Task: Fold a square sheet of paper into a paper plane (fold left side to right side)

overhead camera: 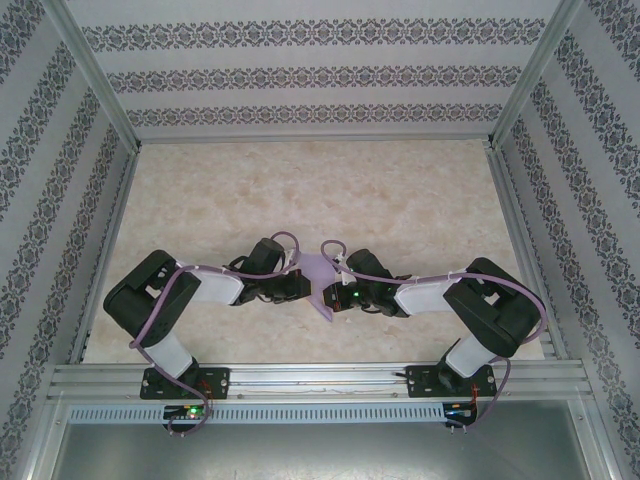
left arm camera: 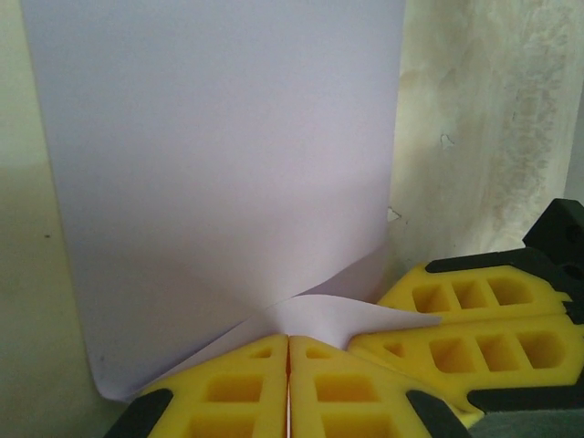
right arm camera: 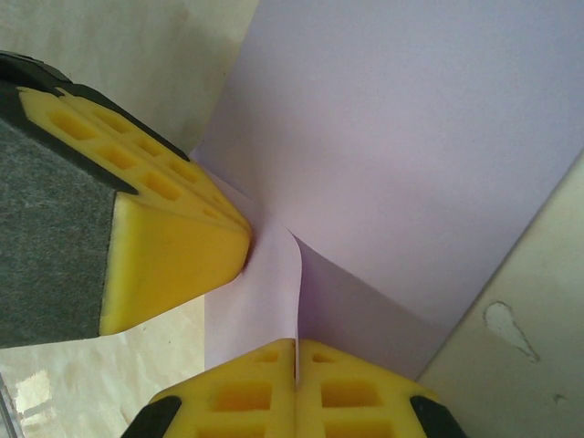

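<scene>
Left claw has its two yellow, honeycomb-moulded fingers pressed flat together. A curled fold of the one sheet of thin, matte lavender-purple paper runs into the seam at their tips, so this claw is pinching the sheet. Right claw is closed just as tightly, and its own pair of yellow fingers nips a loose edge of the same sheet where that edge bends down into the seam. By count there are two claws, four yellow fingers and one sheet.

In the overhead view the claws meet tip to tip over the beige marbled table, left claw on one side and right claw on the other, with the sheet caught between them. From there it reads as a narrow strip whose long axis runs from the far side towards the near edge, ending in a point on the near side of the claws.

From each wrist the sheet spreads as a broad, smooth panel straight ahead of the fingertips. The left wrist view has the right claw just to the right of the left claw's tips, touching the paper. Whether the sheet rests on the table or hangs clear of it cannot be told
</scene>
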You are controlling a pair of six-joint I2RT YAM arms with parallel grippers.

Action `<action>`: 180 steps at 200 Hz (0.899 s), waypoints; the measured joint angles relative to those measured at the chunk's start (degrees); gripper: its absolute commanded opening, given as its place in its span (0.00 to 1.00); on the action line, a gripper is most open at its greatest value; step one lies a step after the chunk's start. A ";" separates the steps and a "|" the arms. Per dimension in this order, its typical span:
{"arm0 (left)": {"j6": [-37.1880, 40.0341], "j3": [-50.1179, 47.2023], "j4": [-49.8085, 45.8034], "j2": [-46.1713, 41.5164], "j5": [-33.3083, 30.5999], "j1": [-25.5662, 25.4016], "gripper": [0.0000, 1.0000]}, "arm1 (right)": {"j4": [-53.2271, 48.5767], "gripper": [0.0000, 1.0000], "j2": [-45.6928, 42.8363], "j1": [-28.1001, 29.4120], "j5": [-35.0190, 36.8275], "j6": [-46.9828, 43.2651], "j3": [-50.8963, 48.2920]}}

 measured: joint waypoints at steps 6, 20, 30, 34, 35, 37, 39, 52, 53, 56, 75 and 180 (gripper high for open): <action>0.09 0.17 -0.15 0.09 0.02 0.02 0.07 | -0.02 0.06 -0.04 0.00 0.04 0.00 0.00; 0.17 0.33 -0.39 0.24 0.00 0.02 0.05 | -0.31 0.10 -0.22 0.00 0.20 -0.02 0.00; 0.35 0.42 -0.42 0.39 0.04 0.02 0.05 | -0.59 0.11 -0.31 0.00 0.35 -0.09 0.07; 0.35 0.44 -0.44 0.39 0.04 0.02 0.05 | -0.79 0.12 -0.39 0.00 0.37 -0.15 0.13; 0.35 0.44 -0.44 0.39 0.02 0.02 0.04 | -0.83 0.13 -0.42 0.00 0.37 -0.17 0.15; 0.37 0.46 -0.46 0.42 0.02 0.02 0.05 | -0.90 0.13 -0.44 0.00 0.37 -0.15 0.17; 0.37 0.46 -0.50 0.44 0.02 0.02 0.05 | -1.09 0.13 -0.50 0.00 0.39 -0.17 0.22; 0.44 0.48 -0.52 0.50 0.04 0.02 0.04 | -2.03 0.16 -0.87 0.00 0.50 -0.22 0.52; 0.44 0.48 -0.52 0.50 0.04 0.02 0.04 | -2.08 0.17 -0.90 0.00 0.52 -0.24 0.55; 0.46 0.48 -0.52 0.50 0.04 0.02 0.04 | -2.27 0.18 -0.98 0.00 0.50 -0.26 0.59; 0.52 0.48 -0.55 0.59 0.04 0.02 0.04 | -4.59 0.24 -2.19 -0.17 0.85 -0.44 0.85; 0.52 0.52 -0.50 0.72 0.22 0.07 0.03 | -17.70 0.19 -19.93 -3.74 -2.40 2.32 0.92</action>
